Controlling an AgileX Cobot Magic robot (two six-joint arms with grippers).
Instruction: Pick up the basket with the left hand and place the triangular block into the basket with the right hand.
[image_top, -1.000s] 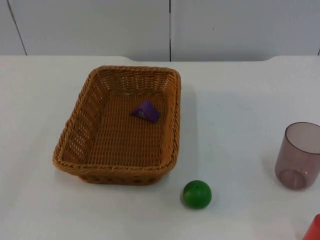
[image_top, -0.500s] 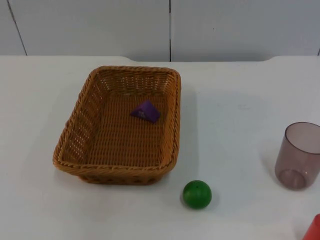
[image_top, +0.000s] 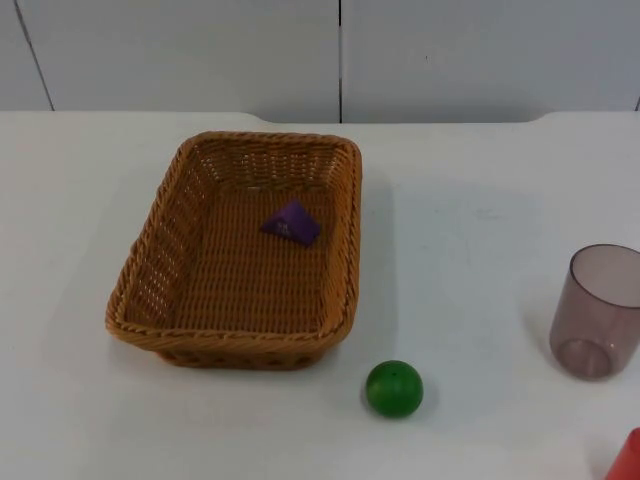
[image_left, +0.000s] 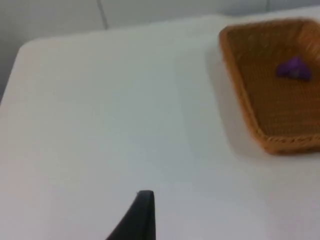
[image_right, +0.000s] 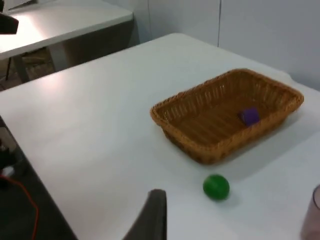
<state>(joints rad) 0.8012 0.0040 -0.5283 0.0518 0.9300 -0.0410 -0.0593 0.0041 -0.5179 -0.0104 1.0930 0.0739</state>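
Already the purple triangular block (image_top: 292, 222) lies inside the wicker basket (image_top: 150, 262), which sits flat on the table (image_top: 470, 200), unheld. Left gripper (image_left: 142, 210) and right gripper (image_right: 152, 215) wait well apart; claw spread cannot be told. Placing looks done.

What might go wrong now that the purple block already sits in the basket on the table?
If the basket is lifted unevenly, the purple block, lying loose inside, might slide or tip out. The green ball just beside the basket's corner could be nudged and roll. The cup stands where the right arm might sweep.
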